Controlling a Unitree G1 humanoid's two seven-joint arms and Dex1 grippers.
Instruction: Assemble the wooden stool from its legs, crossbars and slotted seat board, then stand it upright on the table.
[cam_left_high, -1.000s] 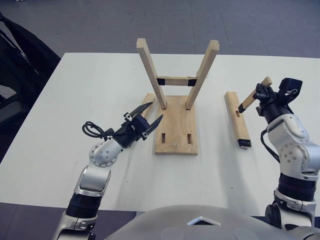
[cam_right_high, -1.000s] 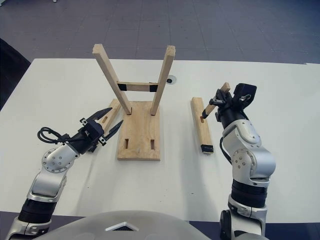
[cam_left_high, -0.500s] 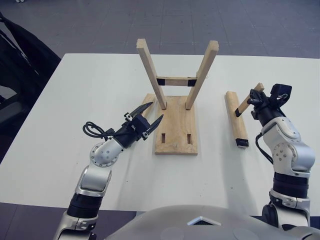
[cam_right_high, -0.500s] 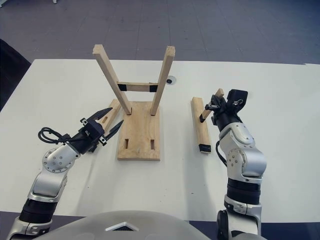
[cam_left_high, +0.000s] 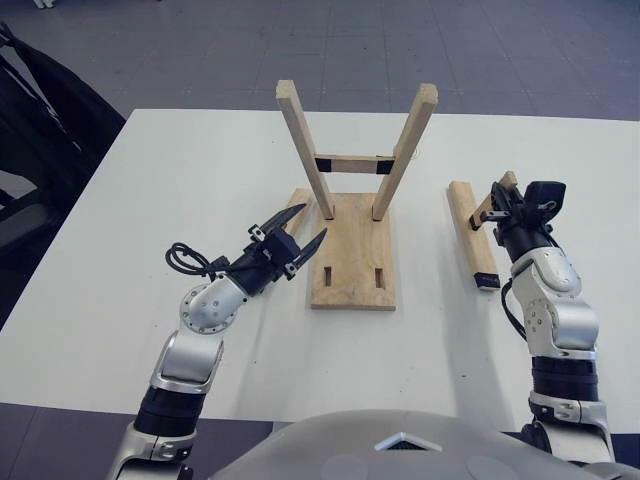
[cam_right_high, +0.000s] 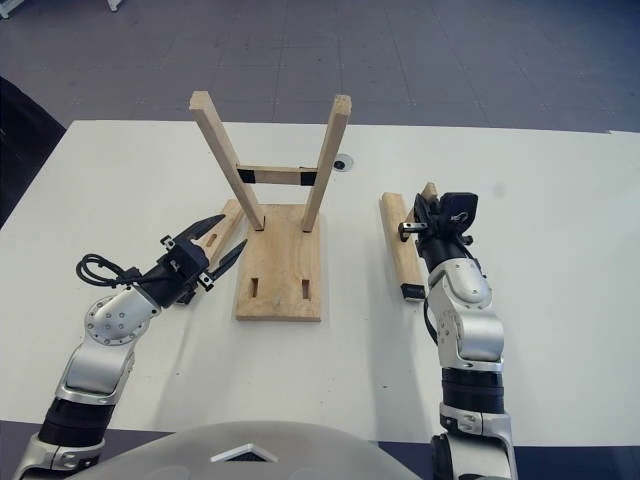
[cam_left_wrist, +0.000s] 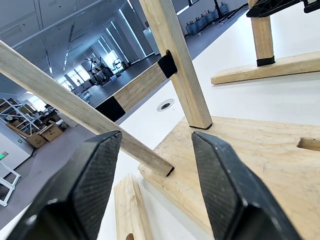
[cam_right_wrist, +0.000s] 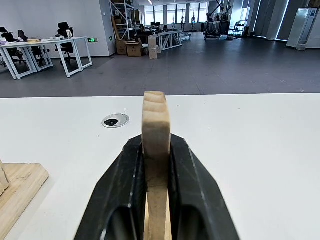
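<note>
Right gripper (cam_right_wrist: 156, 150) fingers clamped on short pale wooden crossbar (cam_left_high: 506, 184), tip at loose flat wooden leg (cam_left_high: 468, 235) on white counter (cam_left_high: 180, 180). Risk: unpinned leg skids, tenon jams. Left gripper (cam_left_high: 313, 220) fingers apart, near slotted wooden seat board (cam_left_high: 352, 275).

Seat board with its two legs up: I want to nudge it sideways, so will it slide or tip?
The seat board lies flat on the table, so a low push would probably slide it. Its two legs rise tall from the far end, so a high push may tip it or loosen the joints. Bare wood, likely rigid and light.
</note>
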